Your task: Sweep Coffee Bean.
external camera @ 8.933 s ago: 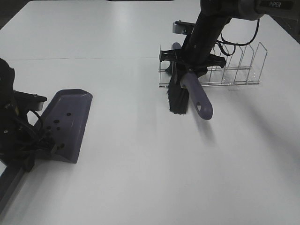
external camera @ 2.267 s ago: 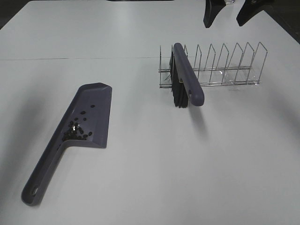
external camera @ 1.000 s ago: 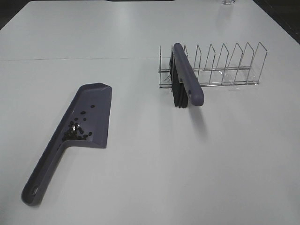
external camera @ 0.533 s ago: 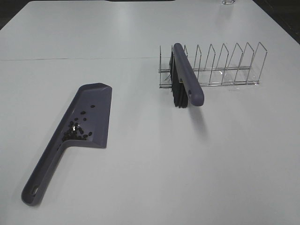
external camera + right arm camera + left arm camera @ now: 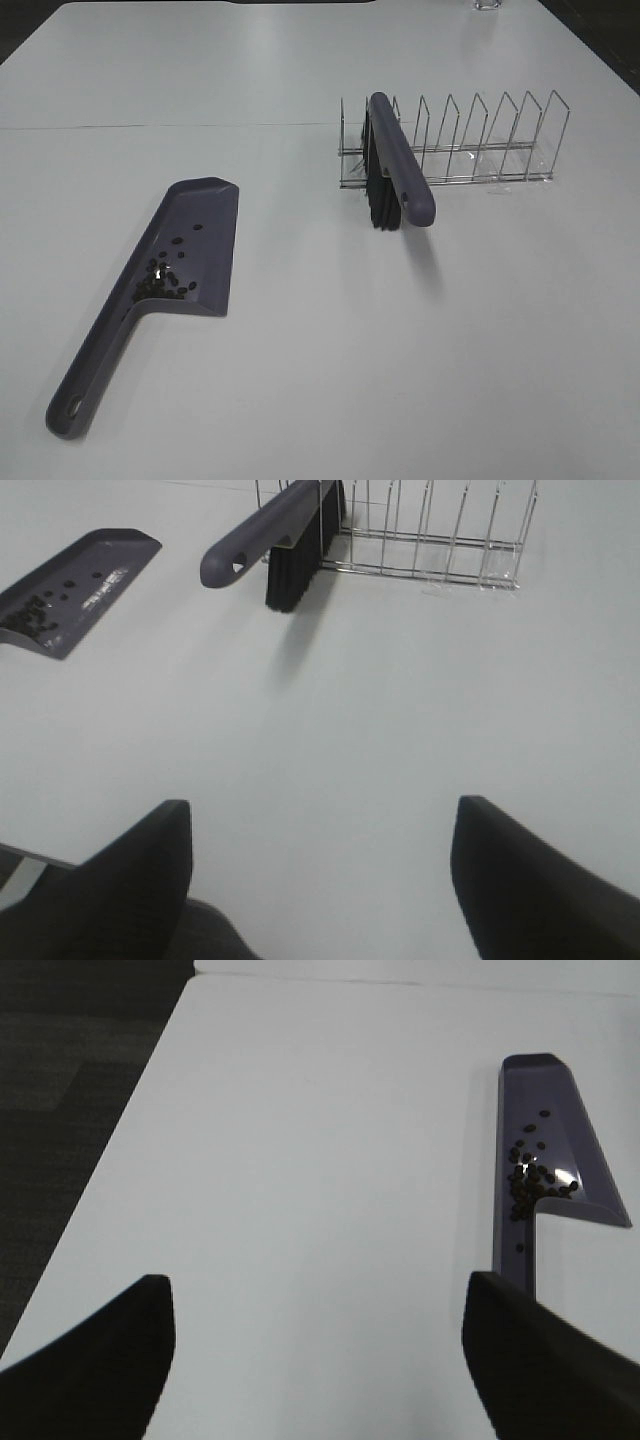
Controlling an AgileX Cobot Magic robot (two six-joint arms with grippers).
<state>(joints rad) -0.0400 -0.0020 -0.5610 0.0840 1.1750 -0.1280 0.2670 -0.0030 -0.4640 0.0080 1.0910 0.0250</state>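
Overhead, we see a white surface [image 5: 330, 380] with a purple dustpan [image 5: 190, 250] lying on its left half, handle running toward the near left edge. The coffee bean [image 5: 163, 280] pile sits inside the pan, bunched at the end where the pan meets the handle, with a few beans scattered farther up the tray. To the right and farther away stands a wire rack [image 5: 470, 140], and a purple brush [image 5: 400, 175] rests in its leftmost slots, black bristles pointing down and its handle sticking out toward us, clear of the dustpan. Neither arm appears in this view.

From the left wrist, we see the left end effector [image 5: 320, 1360] with its two dark fingers [image 5: 100, 1350] standing well apart and nothing between them. Beyond them lies the dustpan [image 5: 560, 1150], with the coffee bean [image 5: 528, 1182] cluster gathered in the pan near the handle joint. The surface [image 5: 320, 1160] ends at a dark floor [image 5: 70, 1080] on one side.

From the right wrist, we see the right end effector [image 5: 320, 880], its fingers [image 5: 530, 880] likewise spread wide and holding nothing. Far off stand the brush [image 5: 280, 530] and the wire rack [image 5: 430, 530], with the dustpan [image 5: 75, 585] off to one side; beans show there only as small dark specks.
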